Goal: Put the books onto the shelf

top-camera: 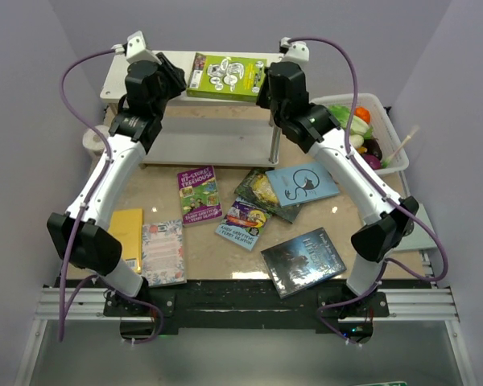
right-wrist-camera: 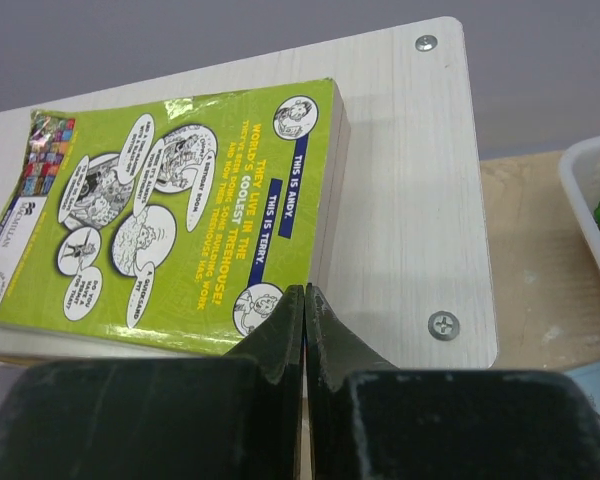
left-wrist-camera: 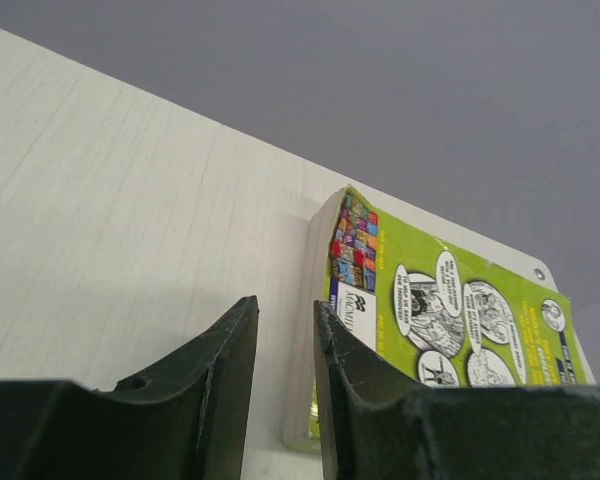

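A lime-green book (top-camera: 225,76) lies flat on the top board of the shelf (top-camera: 137,74). My left gripper (top-camera: 180,81) hovers at the book's left end, slightly open with only bare board between its fingers (left-wrist-camera: 285,303); the lime-green book (left-wrist-camera: 450,310) lies just right of them. My right gripper (top-camera: 264,87) is shut and holds nothing (right-wrist-camera: 305,290), its tips at the near right corner of the lime-green book (right-wrist-camera: 170,200). On the table lie a purple book (top-camera: 198,195), a light-blue book (top-camera: 302,183), a dark grey book (top-camera: 303,259), a pink floral book (top-camera: 163,252) and a yellow book (top-camera: 125,233).
A white basket (top-camera: 380,101) of vegetables stands right of the shelf. Two more books (top-camera: 264,193) (top-camera: 245,223) overlap in the middle of the table. The shelf's lower board (top-camera: 213,141) shows below the top one. A white roll (top-camera: 92,138) sits by the shelf's left leg.
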You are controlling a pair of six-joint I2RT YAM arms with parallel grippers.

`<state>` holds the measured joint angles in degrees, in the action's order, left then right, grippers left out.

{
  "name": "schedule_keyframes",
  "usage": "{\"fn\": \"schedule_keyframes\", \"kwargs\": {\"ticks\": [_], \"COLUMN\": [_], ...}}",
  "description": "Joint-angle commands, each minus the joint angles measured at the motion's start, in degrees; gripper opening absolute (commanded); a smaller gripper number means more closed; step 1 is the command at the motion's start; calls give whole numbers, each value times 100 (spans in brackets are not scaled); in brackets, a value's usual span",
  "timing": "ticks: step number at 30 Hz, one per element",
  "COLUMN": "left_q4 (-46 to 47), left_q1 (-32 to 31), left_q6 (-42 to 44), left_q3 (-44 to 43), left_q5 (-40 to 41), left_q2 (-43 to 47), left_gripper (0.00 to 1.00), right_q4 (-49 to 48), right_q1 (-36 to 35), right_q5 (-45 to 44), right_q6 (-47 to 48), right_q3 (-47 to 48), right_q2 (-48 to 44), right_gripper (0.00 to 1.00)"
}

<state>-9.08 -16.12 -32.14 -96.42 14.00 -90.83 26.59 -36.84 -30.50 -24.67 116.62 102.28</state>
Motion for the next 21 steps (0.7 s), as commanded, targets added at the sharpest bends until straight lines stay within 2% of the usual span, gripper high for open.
{"fn": "schedule_keyframes", "kwargs": {"ticks": [1, 8, 21], "left_q4": [-269, -340, 319], "left_q1": [170, 267, 267], "left_q6": [-117, -240, -328], "left_q3": [-500, -641, 368], "left_q5": [173, -222, -1197], "left_q2": [-224, -559, -129], "left_gripper": [34, 33, 28], "right_q4": [303, 312, 400], "right_q1": [115, 274, 318], "right_q5": [-140, 17, 360], "right_q6": [-214, -284, -460], "right_q3": [379, 256, 406], "right_q2": [-68, -16, 380], "right_gripper": [0, 0, 0]}}
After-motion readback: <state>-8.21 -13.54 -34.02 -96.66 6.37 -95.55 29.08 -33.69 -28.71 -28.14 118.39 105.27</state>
